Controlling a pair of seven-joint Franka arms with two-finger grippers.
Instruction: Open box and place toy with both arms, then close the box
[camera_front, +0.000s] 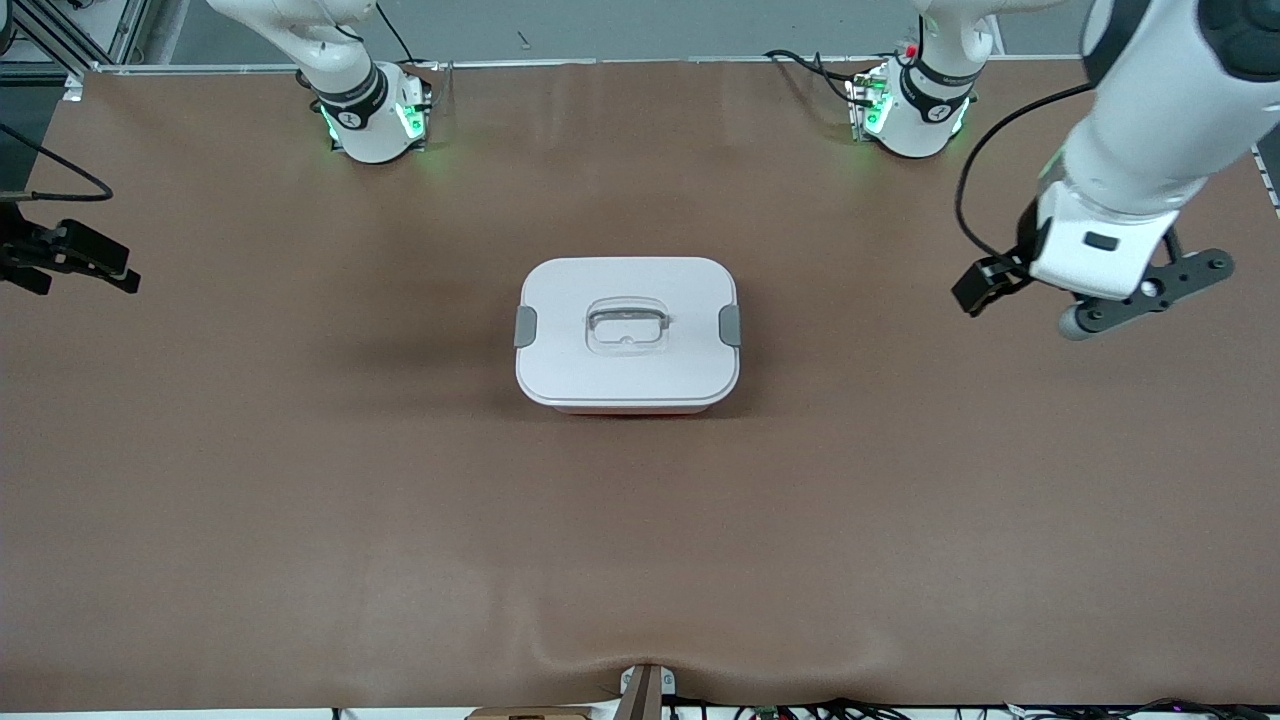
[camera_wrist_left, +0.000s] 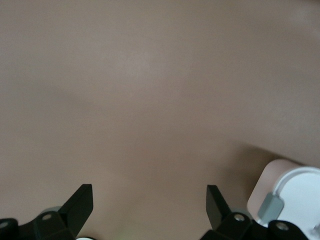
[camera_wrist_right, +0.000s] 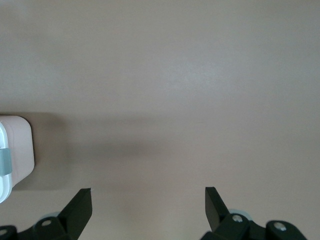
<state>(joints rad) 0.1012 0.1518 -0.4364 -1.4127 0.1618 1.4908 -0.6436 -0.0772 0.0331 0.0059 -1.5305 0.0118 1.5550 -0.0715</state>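
With the white rounded-rectangular plastic box (camera_front: 627, 334) lidded, no toy visible, and the left gripper (camera_wrist_left: 150, 202) and right gripper (camera_wrist_right: 148, 202) spread-fingered over bare table at their own ends, an uneven pull on one grey side latch (camera_front: 730, 325) risked sliding the box.

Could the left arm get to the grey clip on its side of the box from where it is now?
Probably yes. The left gripper hangs open over bare table, and nothing lies between it and the clip on the closed box.

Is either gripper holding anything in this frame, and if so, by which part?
Nothing is held. The left gripper and the right gripper both hang open over bare table, clear of the closed box.
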